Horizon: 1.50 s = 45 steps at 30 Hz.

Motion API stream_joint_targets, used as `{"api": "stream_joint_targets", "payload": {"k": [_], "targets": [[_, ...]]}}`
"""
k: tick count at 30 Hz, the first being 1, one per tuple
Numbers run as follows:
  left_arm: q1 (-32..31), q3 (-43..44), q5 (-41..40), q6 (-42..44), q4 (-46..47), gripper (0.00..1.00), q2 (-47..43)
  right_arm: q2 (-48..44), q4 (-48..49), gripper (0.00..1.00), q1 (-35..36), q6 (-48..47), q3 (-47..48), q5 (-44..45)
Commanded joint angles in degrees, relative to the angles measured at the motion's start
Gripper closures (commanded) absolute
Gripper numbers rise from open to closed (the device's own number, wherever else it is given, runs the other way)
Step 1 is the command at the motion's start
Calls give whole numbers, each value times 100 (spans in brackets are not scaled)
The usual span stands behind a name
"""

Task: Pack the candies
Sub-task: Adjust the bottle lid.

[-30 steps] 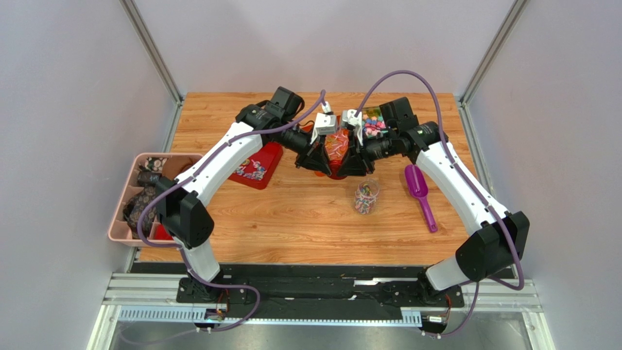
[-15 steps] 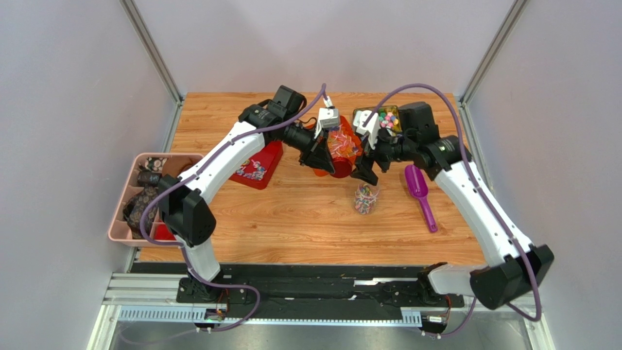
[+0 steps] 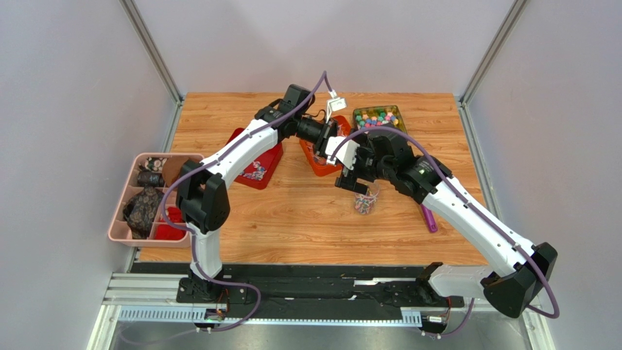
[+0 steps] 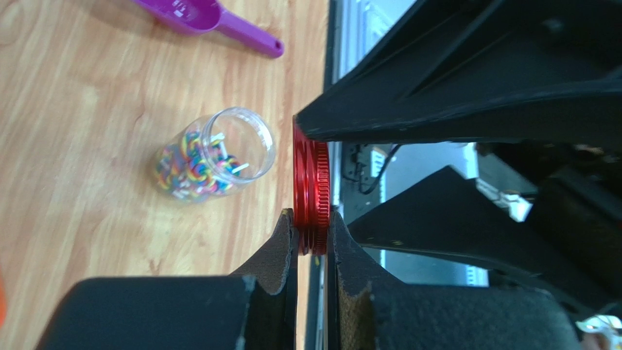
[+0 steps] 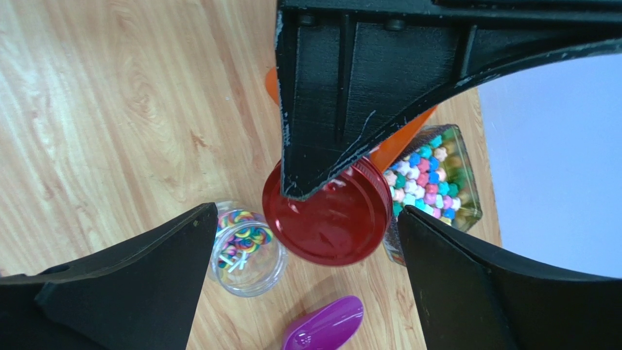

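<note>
Grey panels wall in a wooden table (image 3: 292,219) that carries the whole job. At its far left edge sits a pink compartment tray (image 3: 120,219) holding dark items. Next comes a red tray (image 3: 271,154) with the twist-wrapped candies (image 3: 254,172) still lying on it, partly under the left arm. An orange tray (image 3: 315,159) follows.

The left gripper (image 4: 312,226) is clamped on the red lid (image 4: 310,182), pinching it edge-on by its two flat faces, just beside and above the clear jar (image 5: 244,248). The jar stands open, with rainbow swirl sweets at the bottom. The right gripper (image 5: 306,211) is spread wide and holds nothing. Its fingers straddle the space where the lid hangs, with the jar under its left finger.

Further right are a clear box of small coloured sweets (image 3: 377,117) and a purple scoop (image 5: 325,328), largely hidden by the right arm from above.

A second ago both grippers were bunched over the orange tray. Since then the right arm has swung nearer and stands over the jar, while the left has reached out after it with the lid. That looks like the capping stage, or a hand-over of the lid. The wrapped candies on the red tray appear unpacked, so the task seems far from done.
</note>
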Motion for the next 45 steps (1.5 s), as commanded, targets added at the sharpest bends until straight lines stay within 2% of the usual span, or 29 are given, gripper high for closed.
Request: {"api": "stream_joint_targets", "payload": {"k": [1, 4, 14, 29, 38, 45], "targets": [[148, -284, 853, -1363, 1400, 100, -140, 12, 545, 0, 2, -44, 66, 516], [192, -513, 1310, -1709, 1904, 100, -184, 99, 677, 0, 11, -53, 57, 778], [219, -558, 1636, -1578, 1896, 100, -219, 153, 748, 2, -7, -105, -30, 789], [227, -549, 1549, -1455, 1782, 100, -96, 135, 388, 31, -15, -44, 172, 192], [227, -523, 1514, -1411, 1703, 100, -35, 196, 282, 17, -7, 44, 330, 16], [227, -531, 1470, -1297, 1606, 100, -35, 232, 256, 17, -15, 88, 417, -19]]}}
